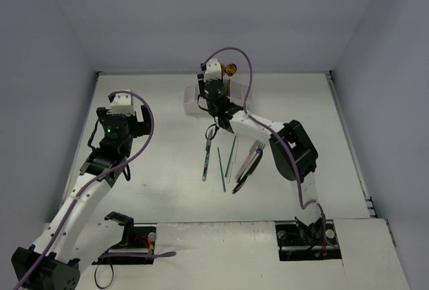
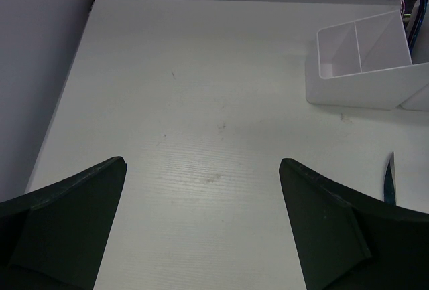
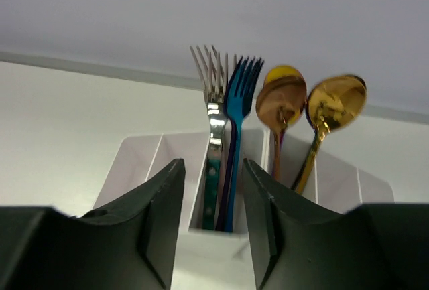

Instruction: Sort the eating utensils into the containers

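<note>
- Seeing the right gripper [image 3: 213, 164] up at the white organiser box [image 3: 201, 253], near the far edge of the worktop [image 1: 147, 163]. Jaws parted a little, a gap showing on both sides, not clamped on anything.
- Looking straight through that gap at a silver fork [image 3: 213, 102] and a blue fork [image 3: 238, 102], both tines up, side by side in the same compartment.
- Spotting a copper spoon [image 3: 280, 102] and a gold spoon [image 3: 335, 99] in the next compartment to the right, bowls up, plus one more gold bowl peeking out behind the copper one.
- Got the left gripper [image 2: 202, 161] hovering over bare worktop to the left of the box, jaws spread wide and holding nothing.
- Counting more utensils lying flat in the overhead view, just in front of the box and beside the right forearm: a long dark teal piece [image 1: 208, 153], then two thin chopsticks [image 1: 232, 156] lying roughly alongside each other.
- Right of those, a small bunch [image 1: 247, 166] with a purple-blue fork and something black, all overlapping — can't separate the pieces.
- Catching a dark blue blade tip [image 2: 389, 179] at the right edge of the left wrist view, flat on the worktop, apart from the box — can't say which utensil.
</note>
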Robot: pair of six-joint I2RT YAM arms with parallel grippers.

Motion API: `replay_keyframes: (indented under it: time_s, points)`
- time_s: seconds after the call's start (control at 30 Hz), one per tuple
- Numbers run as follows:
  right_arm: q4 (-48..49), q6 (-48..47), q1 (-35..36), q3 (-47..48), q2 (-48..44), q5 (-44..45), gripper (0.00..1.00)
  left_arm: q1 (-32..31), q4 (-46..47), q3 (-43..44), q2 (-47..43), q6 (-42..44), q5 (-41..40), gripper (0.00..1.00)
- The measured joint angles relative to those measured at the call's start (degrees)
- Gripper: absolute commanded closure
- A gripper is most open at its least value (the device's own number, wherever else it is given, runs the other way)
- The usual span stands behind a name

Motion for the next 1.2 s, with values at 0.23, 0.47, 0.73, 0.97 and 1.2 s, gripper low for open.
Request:
replay_keyframes:
  time_s: [0.23, 0.47, 0.73, 0.97, 1.2]
  points:
    - [-15.1, 9.9, 1.1, -7.9, -17.2, 6.7, 0.56, 0.0, 0.0, 0.0, -0.5, 0.0, 0.1, 0.03]
    - [-34.3, 25.9, -1.9, -16.8, -31.6, 7.1, 0.57, 0.0, -0.2, 0.0, -0.8, 0.0, 0.2, 0.03]
    - [-47.2, 39.7, -6.6, -33.3, -35.8, -2.9, 0.70, 0.0, -0.7, 0.0, -0.8, 0.0, 0.4, 0.03]
    - [-48.4, 46.7, -6.7, -39.4, -35.8, -8.1, 0.82, 0.0, -0.9, 0.0, -0.7, 0.0, 1.1, 0.03]
    - [-48.8, 50.5, -6.8, -42.2, -35.7, -9.1, 0.87, 0.0, -1.2, 0.0, -0.7, 0.0, 1.3, 0.03]
